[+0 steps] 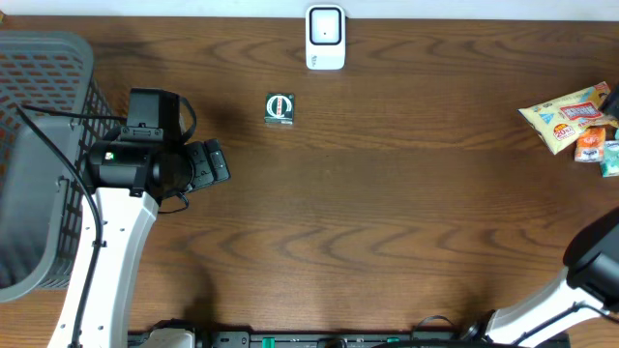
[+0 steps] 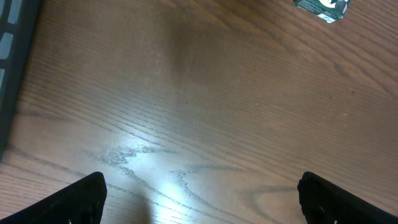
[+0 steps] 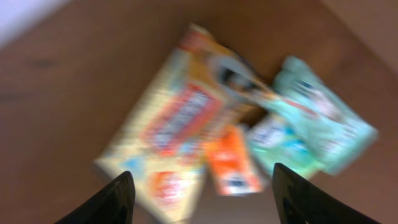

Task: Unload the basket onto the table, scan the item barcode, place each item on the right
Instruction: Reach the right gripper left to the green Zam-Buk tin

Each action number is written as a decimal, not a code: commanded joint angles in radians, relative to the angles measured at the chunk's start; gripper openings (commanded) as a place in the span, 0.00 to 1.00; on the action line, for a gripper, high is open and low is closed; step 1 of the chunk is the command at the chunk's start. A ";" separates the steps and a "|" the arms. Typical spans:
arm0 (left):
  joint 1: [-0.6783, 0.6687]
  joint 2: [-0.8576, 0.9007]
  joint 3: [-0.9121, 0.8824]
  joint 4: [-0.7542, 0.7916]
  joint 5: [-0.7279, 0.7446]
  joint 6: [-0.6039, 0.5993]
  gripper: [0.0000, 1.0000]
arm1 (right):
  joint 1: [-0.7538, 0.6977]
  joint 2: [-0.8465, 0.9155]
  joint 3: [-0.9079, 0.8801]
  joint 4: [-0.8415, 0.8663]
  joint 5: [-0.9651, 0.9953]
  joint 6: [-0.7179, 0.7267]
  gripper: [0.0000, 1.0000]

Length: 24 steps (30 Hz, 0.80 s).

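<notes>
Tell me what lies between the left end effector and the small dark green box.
Nothing: only bare brown wooden table separates the left end effector from the small dark green box, clear in the overhead and left wrist views.

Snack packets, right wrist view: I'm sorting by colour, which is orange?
The small orange packet, between the large yellow bag and the pale teal packets.

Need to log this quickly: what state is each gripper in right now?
Left gripper: open, holding nothing.
Right gripper: open, holding nothing, above the snack packets.
</notes>
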 commanded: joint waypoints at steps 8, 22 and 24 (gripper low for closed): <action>0.005 0.000 0.001 -0.005 -0.003 0.002 0.98 | 0.126 -0.036 0.018 0.024 -0.665 0.016 0.70; 0.005 0.000 0.001 -0.005 -0.003 0.002 0.98 | 0.645 -0.023 0.018 0.153 -0.600 0.034 0.99; 0.005 0.000 0.001 -0.005 -0.003 0.002 0.98 | 0.727 -0.013 0.018 0.183 -0.497 0.105 0.99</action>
